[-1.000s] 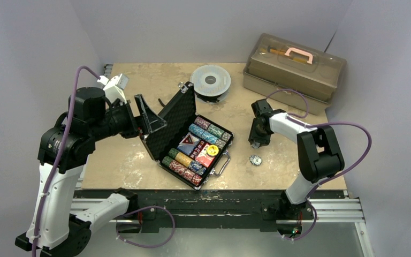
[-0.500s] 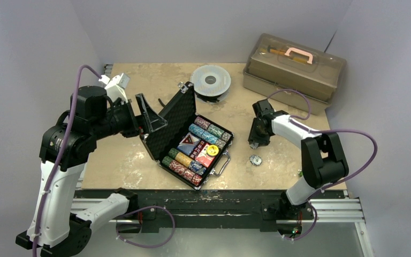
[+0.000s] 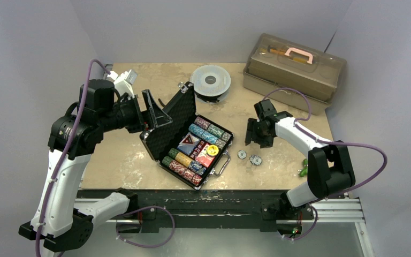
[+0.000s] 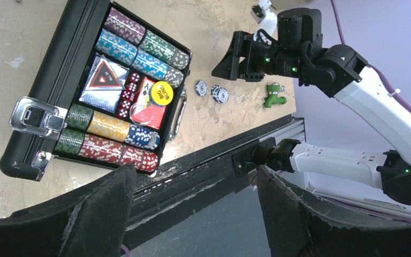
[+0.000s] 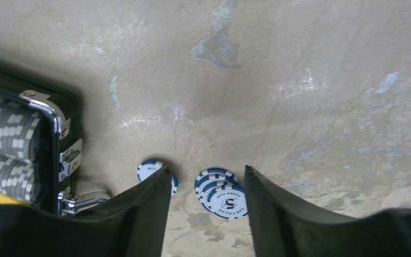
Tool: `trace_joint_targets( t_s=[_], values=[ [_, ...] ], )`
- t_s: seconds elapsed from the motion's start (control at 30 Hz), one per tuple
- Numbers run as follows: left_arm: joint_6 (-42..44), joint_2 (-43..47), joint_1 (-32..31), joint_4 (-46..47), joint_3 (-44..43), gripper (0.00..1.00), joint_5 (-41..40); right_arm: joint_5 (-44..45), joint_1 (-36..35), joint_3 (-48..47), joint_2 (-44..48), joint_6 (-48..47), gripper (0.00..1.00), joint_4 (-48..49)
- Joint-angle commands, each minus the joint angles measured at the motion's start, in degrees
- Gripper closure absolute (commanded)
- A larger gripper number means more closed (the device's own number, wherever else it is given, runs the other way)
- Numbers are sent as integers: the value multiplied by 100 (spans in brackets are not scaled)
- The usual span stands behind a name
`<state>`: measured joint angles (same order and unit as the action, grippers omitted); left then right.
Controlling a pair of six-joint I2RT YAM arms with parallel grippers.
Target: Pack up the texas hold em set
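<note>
The black briefcase point(image 3: 163, 140) lies open mid-table, its foam lid point(image 3: 175, 119) standing up at the left. Rows of multicoloured chips point(image 3: 208, 131), card decks point(image 3: 189, 143) and a yellow disc point(image 3: 212, 150) fill the tray. The case also shows in the left wrist view point(image 4: 32, 136). My left gripper point(image 3: 158, 113) is open and empty, just behind the lid's top edge. My right gripper point(image 3: 250, 135) is open and empty, hovering over loose blue-and-white chips. These are a single chip point(image 5: 149, 169) under its left finger and a small fanned stack point(image 5: 222, 193) between the fingers.
A translucent brown toolbox point(image 3: 294, 67) with a pink handle stands at the back right. A round grey spool point(image 3: 210, 81) sits behind the case. A small green object point(image 3: 303, 167) lies near the right table edge. The black rail point(image 3: 219, 201) runs along the near edge.
My right gripper has opened wider, and a single chip now lies apart to the left of the stack. My left arm has barely moved. The green object has come into view.
</note>
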<state>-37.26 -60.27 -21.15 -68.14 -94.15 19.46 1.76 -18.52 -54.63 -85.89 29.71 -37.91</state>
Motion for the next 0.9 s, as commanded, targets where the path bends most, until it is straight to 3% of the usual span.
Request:
trace_joint_targets(
  t_s=[0.0, 0.13, 0.5, 0.87],
  values=[
    [110, 20, -30, 212, -200, 20, 103, -474, -500, -144, -80, -589, 34, 272],
    [124, 79, -30, 172, -197, 20, 27, -223, -846, -119, -189, -682, 34, 153],
    [61, 169, -30, 275, -10, 20, 101, 288, -1548, -212, -855, -741, 48, 286],
    [47, 299, -30, 152, 11, 20, 2, 656, -1602, -323, -690, -452, 47, 109]
  ],
)
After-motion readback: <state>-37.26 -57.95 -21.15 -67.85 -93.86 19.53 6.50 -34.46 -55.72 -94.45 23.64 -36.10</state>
